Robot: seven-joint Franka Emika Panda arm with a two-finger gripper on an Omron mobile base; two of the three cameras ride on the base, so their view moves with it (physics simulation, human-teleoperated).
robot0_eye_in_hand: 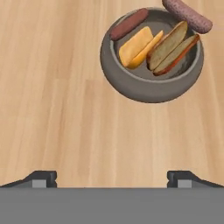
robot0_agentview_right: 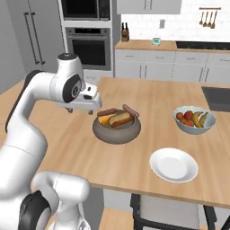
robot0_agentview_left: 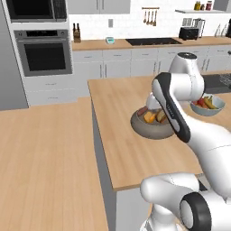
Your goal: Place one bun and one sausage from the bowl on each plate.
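The dark grey-brown bowl point(robot0_eye_in_hand: 148, 89) stands on the wooden island counter and holds two buns and two sausages. A yellow bun point(robot0_eye_in_hand: 135, 46) lies next to a browner split bun point(robot0_eye_in_hand: 173, 41). One sausage point(robot0_eye_in_hand: 129, 23) rests on the far rim, the other sausage point(robot0_eye_in_hand: 187, 15) lies across the rim's edge. My gripper point(robot0_eye_in_hand: 113, 179) hovers open over bare wood short of the bowl, with nothing between its fingertips point(robot0_eye_in_hand: 41, 178). From the right base, my gripper point(robot0_agentview_right: 83, 110) hangs just left of the bowl point(robot0_agentview_right: 117, 132). A white plate point(robot0_agentview_right: 173, 165) sits empty near the counter's front edge.
A pale blue-grey fruit bowl point(robot0_agentview_right: 194, 120) with fruit stands right of the dark bowl, also seen as the fruit bowl point(robot0_agentview_left: 207, 104). The island's left edge point(robot0_agentview_left: 92, 117) drops to the floor. A chair point(robot0_agentview_right: 166, 211) is tucked under the front edge. Oven and cabinets line the back wall.
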